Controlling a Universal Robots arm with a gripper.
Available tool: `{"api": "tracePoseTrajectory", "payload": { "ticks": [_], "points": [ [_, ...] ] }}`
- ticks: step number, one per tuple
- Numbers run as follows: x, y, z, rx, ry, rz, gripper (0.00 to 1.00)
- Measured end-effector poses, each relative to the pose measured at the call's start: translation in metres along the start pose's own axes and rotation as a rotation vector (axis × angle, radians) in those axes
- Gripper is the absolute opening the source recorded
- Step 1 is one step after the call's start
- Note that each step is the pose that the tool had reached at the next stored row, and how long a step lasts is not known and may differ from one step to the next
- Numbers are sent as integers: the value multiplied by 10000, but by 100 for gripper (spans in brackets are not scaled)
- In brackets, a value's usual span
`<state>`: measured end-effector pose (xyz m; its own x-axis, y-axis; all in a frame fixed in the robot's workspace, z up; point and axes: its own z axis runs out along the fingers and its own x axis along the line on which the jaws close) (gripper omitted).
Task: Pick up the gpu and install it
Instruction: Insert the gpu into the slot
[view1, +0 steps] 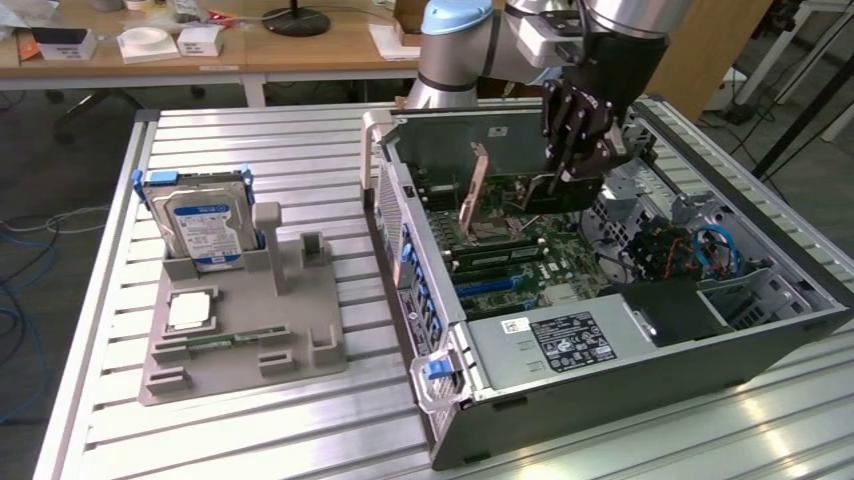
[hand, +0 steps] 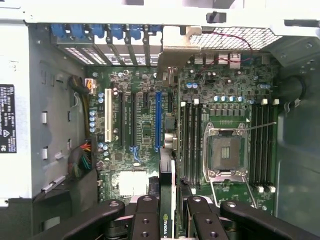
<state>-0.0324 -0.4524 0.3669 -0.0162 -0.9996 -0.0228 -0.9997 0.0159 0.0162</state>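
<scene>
One gpu (hand: 166, 187), seen edge-on, is clamped between the black fingers (hand: 146, 215) of the end effector (hand: 169, 210), jaws narrow on the card. It hangs above the motherboard (hand: 145, 125), inside the open computer case (view1: 641, 390). The case lies on its side on the slatted bench (view1: 267, 420). At the exterior view's left, a grey holder (view1: 240, 350) carries an upright hard drive (view1: 200, 225).
</scene>
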Motion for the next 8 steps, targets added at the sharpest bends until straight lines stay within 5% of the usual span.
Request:
{"api": "tracePoseTrajectory", "payload": {
  "ticks": [8],
  "points": [
    [43,30,63,13,49,92,26]
  ]
}}
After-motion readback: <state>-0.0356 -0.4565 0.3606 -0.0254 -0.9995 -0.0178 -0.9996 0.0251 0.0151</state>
